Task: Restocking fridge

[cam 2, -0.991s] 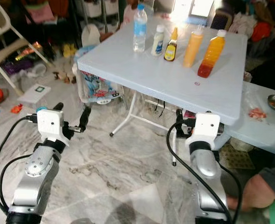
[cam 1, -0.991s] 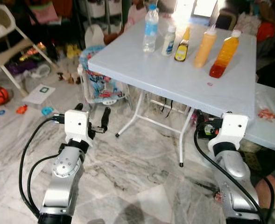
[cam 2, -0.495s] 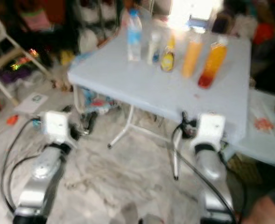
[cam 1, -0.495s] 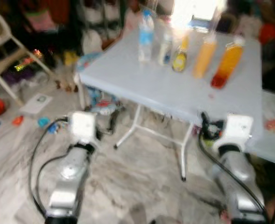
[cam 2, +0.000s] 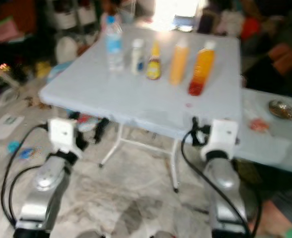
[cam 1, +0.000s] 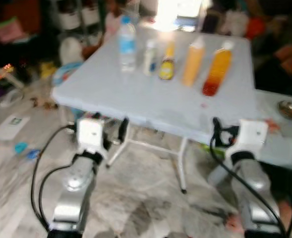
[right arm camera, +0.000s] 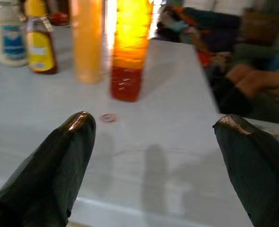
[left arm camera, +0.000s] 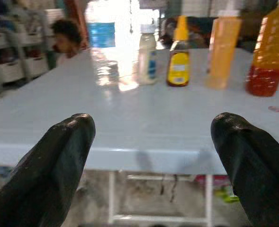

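Several bottles stand in a row at the far side of a pale blue folding table (cam 1: pixel 111 94): a clear water bottle (cam 1: pixel 127 43), a small white bottle (cam 1: pixel 149 57), a yellow sauce bottle (cam 1: pixel 167 62), an orange bottle (cam 1: pixel 192 62) and an orange-and-red juice bottle (cam 1: pixel 216 69). My left gripper (left arm camera: pixel 153 122) is open and empty, level with the table's near edge and facing the white and yellow bottles. Further right along that edge, my right gripper (right arm camera: pixel 156 120) is also open and empty. It faces the juice bottle (right arm camera: pixel 130 47). A small red ring (right arm camera: pixel 108 117) lies on the tabletop before that bottle.
White table legs (cam 1: pixel 182 168) stand on the marble floor beneath. A lower pale table at the right carries a metal bowl (cam 1: pixel 289 109). A seated person's legs (right arm camera: pixel 243 80) are beyond the table's right side. Clutter and toys (cam 1: pixel 22 147) lie on the floor at left.
The whole view has shifted and blurred as the camera came closer to the table. Both open grippers now sit at the table's near edge. The bottles have not moved.
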{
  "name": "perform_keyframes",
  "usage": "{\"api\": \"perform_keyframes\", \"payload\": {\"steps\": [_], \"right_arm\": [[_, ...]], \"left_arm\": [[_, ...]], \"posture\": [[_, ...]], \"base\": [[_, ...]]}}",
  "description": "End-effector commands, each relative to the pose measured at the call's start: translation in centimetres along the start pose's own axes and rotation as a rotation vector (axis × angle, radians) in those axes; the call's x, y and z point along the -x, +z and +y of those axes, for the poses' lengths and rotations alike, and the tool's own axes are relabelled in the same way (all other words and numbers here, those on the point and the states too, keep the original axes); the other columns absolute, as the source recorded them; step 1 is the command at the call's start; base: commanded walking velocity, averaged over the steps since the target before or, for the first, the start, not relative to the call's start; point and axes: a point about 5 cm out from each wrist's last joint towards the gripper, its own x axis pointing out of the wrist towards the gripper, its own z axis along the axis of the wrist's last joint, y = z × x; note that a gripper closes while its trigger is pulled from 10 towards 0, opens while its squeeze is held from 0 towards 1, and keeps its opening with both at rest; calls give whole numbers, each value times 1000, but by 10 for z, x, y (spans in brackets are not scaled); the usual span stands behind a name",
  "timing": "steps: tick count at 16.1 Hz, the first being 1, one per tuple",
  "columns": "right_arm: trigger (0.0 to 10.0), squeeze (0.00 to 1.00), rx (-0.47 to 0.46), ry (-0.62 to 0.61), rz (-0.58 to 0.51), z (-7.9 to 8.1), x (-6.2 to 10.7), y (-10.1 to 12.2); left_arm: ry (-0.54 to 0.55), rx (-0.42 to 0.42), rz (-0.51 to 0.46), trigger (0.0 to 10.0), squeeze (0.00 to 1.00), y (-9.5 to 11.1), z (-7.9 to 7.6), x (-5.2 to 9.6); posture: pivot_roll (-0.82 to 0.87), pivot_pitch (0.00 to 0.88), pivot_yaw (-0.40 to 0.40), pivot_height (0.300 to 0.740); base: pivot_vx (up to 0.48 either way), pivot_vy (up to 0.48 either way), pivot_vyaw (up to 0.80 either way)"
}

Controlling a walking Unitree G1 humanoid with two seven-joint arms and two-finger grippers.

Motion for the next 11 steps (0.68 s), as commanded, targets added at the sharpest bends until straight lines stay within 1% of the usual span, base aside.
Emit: {"api": "perform_keyframes", "payload": {"steps": [1, 2, 4, 6, 7, 9, 10, 11], "right_arm": [[10000, 0, -10, 15, -11, 7, -1, 4], [10000, 0, -11, 16, -15, 7, -2, 4], [10000, 0, -12, 17, -22, 7, -4, 7], [10000, 0, -17, 22, -32, 9, -6, 9], [10000, 0, -13, 30, -37, 12, -7, 11], [10000, 0, -12, 33, -40, 12, -7, 12], [10000, 0, -7, 32, -38, 12, -7, 11], [10000, 0, -1, 27, -38, 10, -5, 10]], "left_arm": [[16, -16, -5, 10000, 0, 3, 6, 0], [22, -31, -9, 10000, 0, 4, 7, -1], [8, -57, -37, 10000, 0, 13, 7, -4], [10, -51, -47, 10000, 0, 16, 7, -5], [23, -44, -34, 10000, 0, 13, 8, -3], [40, -54, -25, 10000, 0, 10, 7, 0], [65, -48, -20, 10000, 0, 9, 9, 2], [97, -37, -14, 10000, 0, 8, 14, 4]], "posture": [[7, 0, -22, 740], [14, 0, -24, 740], [22, 0, -28, 740], [20, 0, -29, 740], [14, 0, -32, 740], [9, 0, -32, 740], [7, 0, -30, 740], [4, 0, -26, 740]], "base": [[266, 0, -800], [247, 0, -631], [270, 0, 0], [300, 0, 0], [266, 0, 0], [0, 0, 0], [0, 0, 0], [0, 0, 0]]}}
